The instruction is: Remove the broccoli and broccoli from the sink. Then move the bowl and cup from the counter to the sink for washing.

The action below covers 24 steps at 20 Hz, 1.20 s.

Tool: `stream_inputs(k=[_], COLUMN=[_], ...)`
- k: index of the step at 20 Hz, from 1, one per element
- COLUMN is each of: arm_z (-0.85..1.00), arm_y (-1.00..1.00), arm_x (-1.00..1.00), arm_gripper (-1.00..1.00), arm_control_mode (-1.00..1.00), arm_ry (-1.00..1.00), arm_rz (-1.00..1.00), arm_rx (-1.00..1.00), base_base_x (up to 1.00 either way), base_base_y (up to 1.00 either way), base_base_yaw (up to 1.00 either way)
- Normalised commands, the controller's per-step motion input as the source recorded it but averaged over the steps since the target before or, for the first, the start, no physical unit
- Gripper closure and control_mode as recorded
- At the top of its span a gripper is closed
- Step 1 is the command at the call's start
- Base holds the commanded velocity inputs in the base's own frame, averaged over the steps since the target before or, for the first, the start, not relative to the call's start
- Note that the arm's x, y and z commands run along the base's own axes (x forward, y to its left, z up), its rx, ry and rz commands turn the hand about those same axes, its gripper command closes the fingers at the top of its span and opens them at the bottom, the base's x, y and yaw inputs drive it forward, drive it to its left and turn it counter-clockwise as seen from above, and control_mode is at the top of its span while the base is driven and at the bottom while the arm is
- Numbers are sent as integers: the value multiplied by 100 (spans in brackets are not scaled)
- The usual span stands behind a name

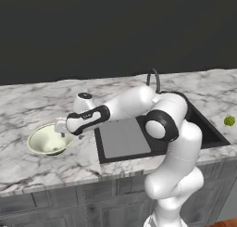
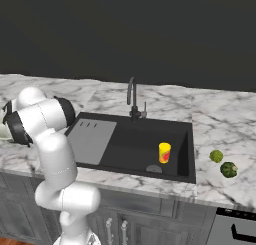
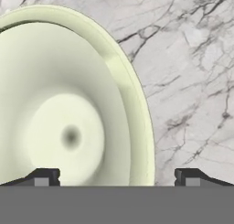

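The pale cream-green bowl [image 1: 46,140] [image 3: 68,104] sits on the white marble counter [image 1: 28,105] left of the black sink [image 2: 130,139]. My gripper [image 1: 65,135] [image 3: 117,177] hangs open just above the bowl's right rim. One fingertip [image 3: 45,176] is over the bowl's inside and the other is over the marble [image 3: 192,81]. Nothing is held. The yellow cup [image 2: 164,152] stands upright inside the basin near its right end. Two broccoli florets, one lighter [image 2: 216,156] and one darker [image 2: 229,169], lie on the counter right of the sink; one of them [image 1: 229,121] shows in the left base view.
A dark gooseneck tap [image 2: 132,96] rises behind the sink. A flat grey panel [image 1: 122,138] covers the basin's left part, close to the bowl. My arm reaches across over this panel. Grey cabinet fronts [image 1: 69,198] run below the counter edge.
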Motion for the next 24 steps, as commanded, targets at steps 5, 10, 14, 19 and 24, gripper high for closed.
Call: stream_inputs(k=[5, 10, 14, 19, 24], arm_z=[-14, -11, -8, -7, 5], arm_y=[5, 5, 0, 0, -13], arm_x=[1, 0, 0, 0, -1], arm_gripper=[-100, 100, 100, 100, 100], arm_control_mode=[-100, -100, -100, -100, -100], arm_ry=[0, 0, 0, 0, 0], arm_rz=[-1, -1, -2, -3, -1], arm_rx=[0, 0, 2, 4, 19], base_base_x=[0, 0, 0, 0, 0], base_base_y=[0, 0, 0, 0, 0], base_base_yaw=[0, 0, 0, 0, 0])
